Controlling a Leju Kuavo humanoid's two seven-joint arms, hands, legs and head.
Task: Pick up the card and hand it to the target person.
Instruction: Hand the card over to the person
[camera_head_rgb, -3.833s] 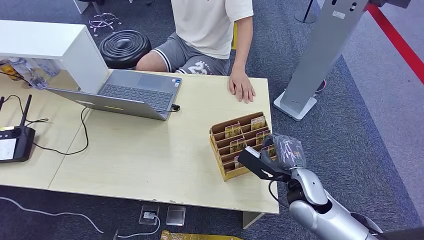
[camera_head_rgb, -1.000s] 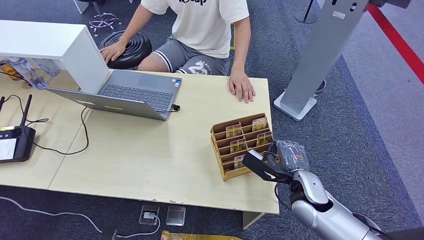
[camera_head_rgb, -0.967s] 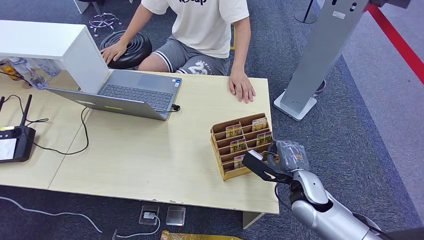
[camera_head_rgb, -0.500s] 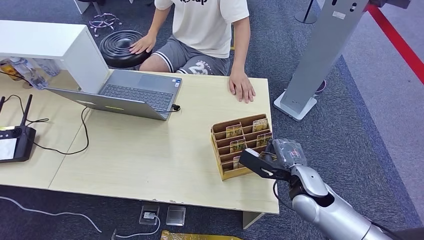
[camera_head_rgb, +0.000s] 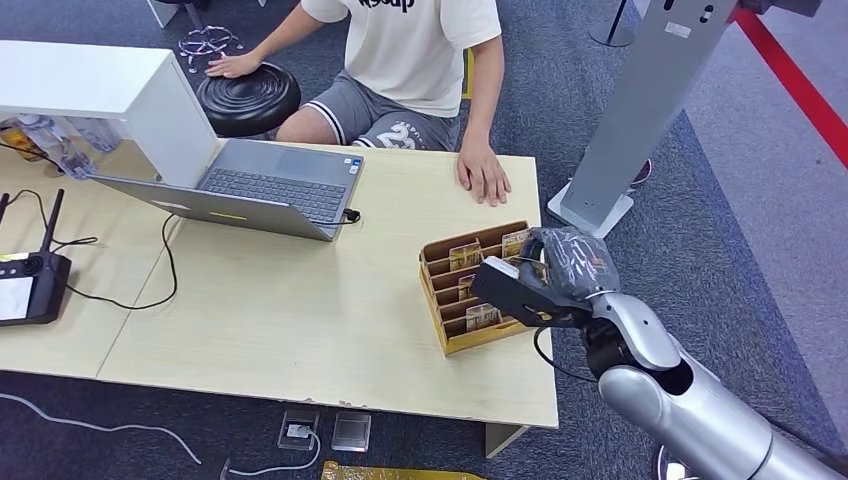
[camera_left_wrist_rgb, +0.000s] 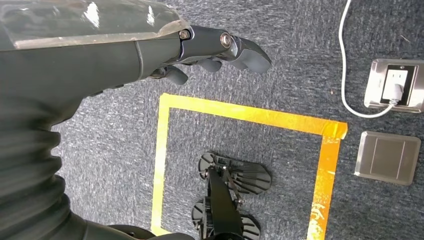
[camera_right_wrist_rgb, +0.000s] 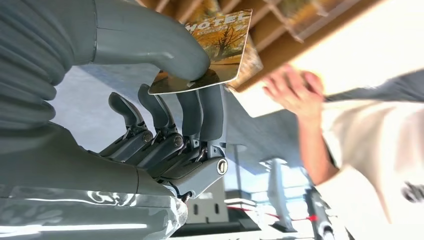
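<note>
My right hand (camera_head_rgb: 560, 268) hovers over the right end of the wooden card rack (camera_head_rgb: 450, 300) on the table. In the right wrist view its thumb and fingers (camera_right_wrist_rgb: 200, 107) pinch a card (camera_right_wrist_rgb: 215, 52) printed with an autumn picture and the word HOTEL, lifted just clear of the rack (camera_right_wrist_rgb: 280, 40). The person (camera_head_rgb: 420, 50) in a white shirt sits at the far side of the table, one hand (camera_head_rgb: 484, 172) flat on the tabletop beyond the rack. My left hand (camera_left_wrist_rgb: 200, 50) hangs over the carpet with fingers loosely curled and nothing in it.
An open laptop (camera_head_rgb: 260, 185) and a white box (camera_head_rgb: 100, 85) stand at the table's far left, a black controller (camera_head_rgb: 25, 285) at the left edge. A grey kiosk stand (camera_head_rgb: 640, 110) rises right of the table. A black stool (camera_head_rgb: 248, 98) stands by the person.
My right hand has risen from the rack's near right corner and moved toward the person, drawing a card out. The person's other hand slid along the stool.
</note>
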